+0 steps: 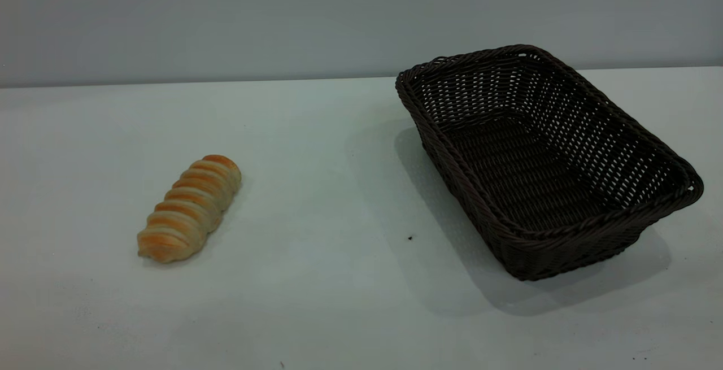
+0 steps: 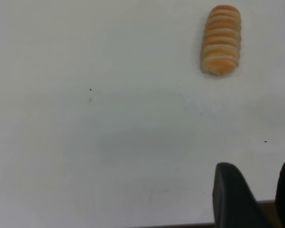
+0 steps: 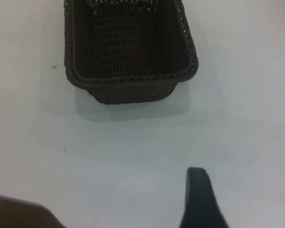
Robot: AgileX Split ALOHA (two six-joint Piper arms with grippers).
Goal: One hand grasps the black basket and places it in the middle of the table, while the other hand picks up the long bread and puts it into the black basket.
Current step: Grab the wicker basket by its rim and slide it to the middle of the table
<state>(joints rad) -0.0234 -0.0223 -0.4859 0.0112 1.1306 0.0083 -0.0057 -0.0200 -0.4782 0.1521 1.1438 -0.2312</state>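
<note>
Nothing grasped yet. Left gripper (image 2: 265,199), fingers spread, faces the ridged golden-orange long bread (image 2: 221,39) ahead. Right gripper (image 3: 202,199), fingers open, must first close on the near rim of the dark woven wicker black basket (image 3: 133,78).

bare lab bench: plain table (image 1: 339,302), blank wall (image 1: 226,14)

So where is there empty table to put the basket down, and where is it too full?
The widest bare patch of the table lies in the middle, between the long bread on the left and the black basket on the right. The front strip is also bare. Only the spots under those two are taken.
</note>
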